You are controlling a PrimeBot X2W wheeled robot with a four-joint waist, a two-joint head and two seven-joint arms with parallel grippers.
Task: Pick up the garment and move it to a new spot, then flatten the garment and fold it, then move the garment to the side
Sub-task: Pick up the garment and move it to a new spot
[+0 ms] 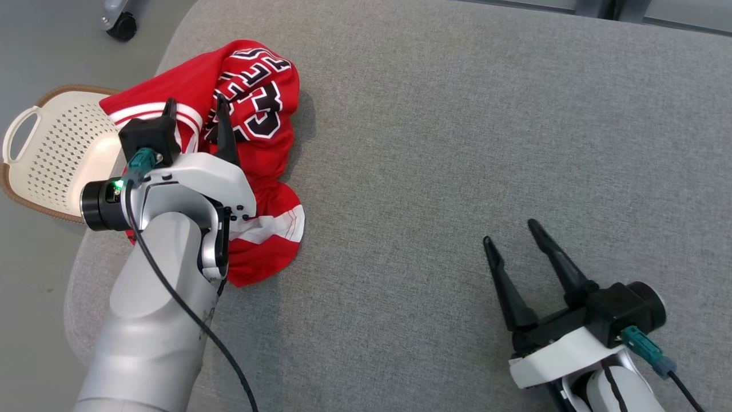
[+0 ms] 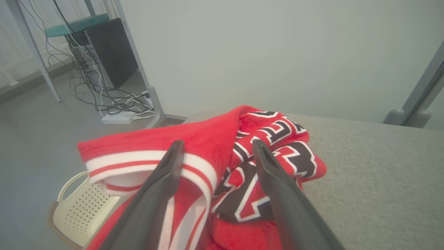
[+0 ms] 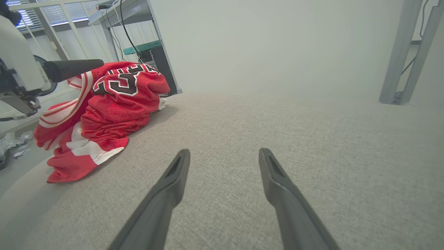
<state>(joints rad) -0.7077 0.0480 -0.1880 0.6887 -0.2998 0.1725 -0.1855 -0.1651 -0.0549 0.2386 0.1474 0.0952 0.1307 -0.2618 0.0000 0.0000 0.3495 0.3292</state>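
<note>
Bunched garment (image 1: 269, 157), long axis near-to-far

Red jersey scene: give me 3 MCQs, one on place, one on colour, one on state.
1. Where is the crumpled red, white-trimmed jersey?
A) on the grey fabric cushion, left side
B) on the floor
C) on a shelf
2. Its lettering is:
A) blue
B) dark, white-outlined
C) yellow
3. The right gripper is:
A) shut on cloth
B) open over bare cushion
C) shut, empty
Answers: 1A, the head view shows it lying at the cushion's left edge; 2B, the head and wrist views show it; 3B, its fingers are spread with nothing between them.
</note>
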